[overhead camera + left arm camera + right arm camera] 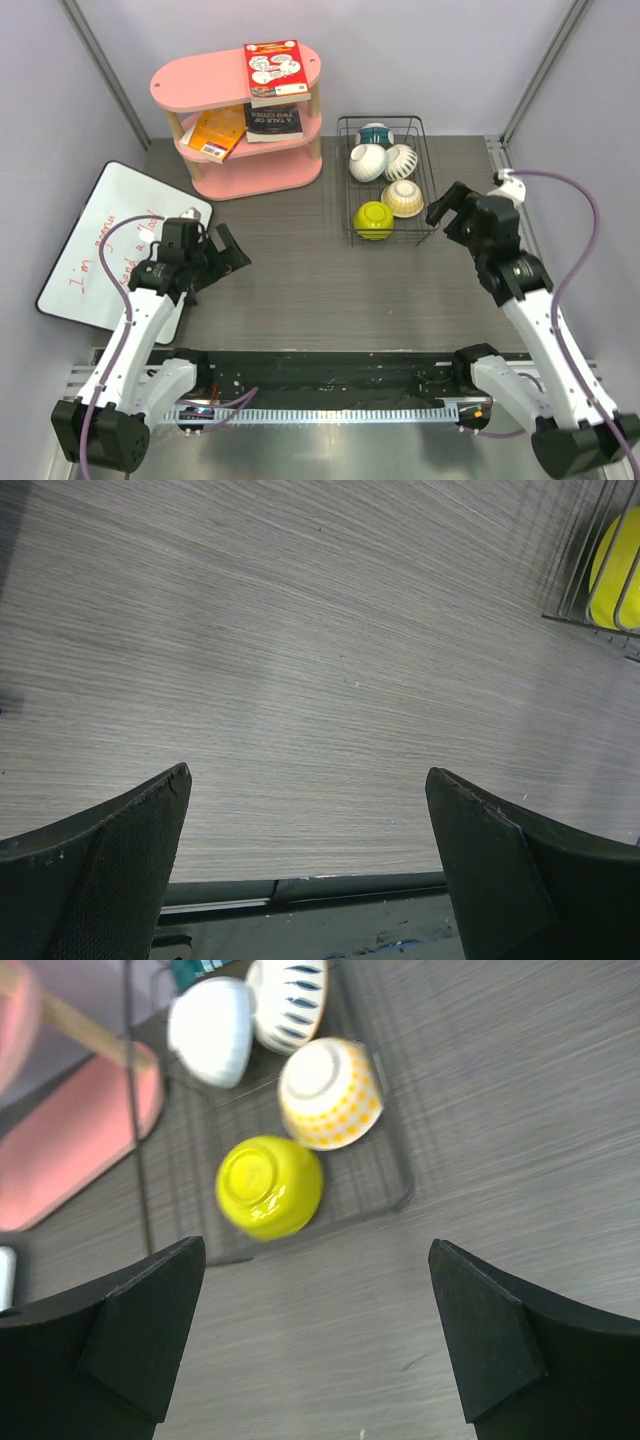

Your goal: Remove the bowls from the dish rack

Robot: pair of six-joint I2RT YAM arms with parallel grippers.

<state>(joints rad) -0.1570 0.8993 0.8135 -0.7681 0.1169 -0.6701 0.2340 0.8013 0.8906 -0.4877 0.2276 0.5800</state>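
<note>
The black wire dish rack (346, 180) stands at the back middle of the table. It holds five bowls: a yellow-green one (373, 220) at the near end, a cream dotted one (403, 198), a white one (367, 162), a white patterned one (401, 160) and a teal one (375, 133) at the far end. My right gripper (443, 215) is open and empty just right of the rack's near corner; its wrist view shows the yellow-green bowl (270, 1185) and cream bowl (330, 1093) ahead of the gripper (318, 1245). My left gripper (232, 258) is open and empty over bare table, well left of the rack.
A pink three-tier shelf (240, 120) with books stands left of the rack. A whiteboard (110, 240) lies at the table's left edge, under my left arm. A metal rail (330, 410) runs along the near edge. The left wrist view shows the rack's corner (575, 580).
</note>
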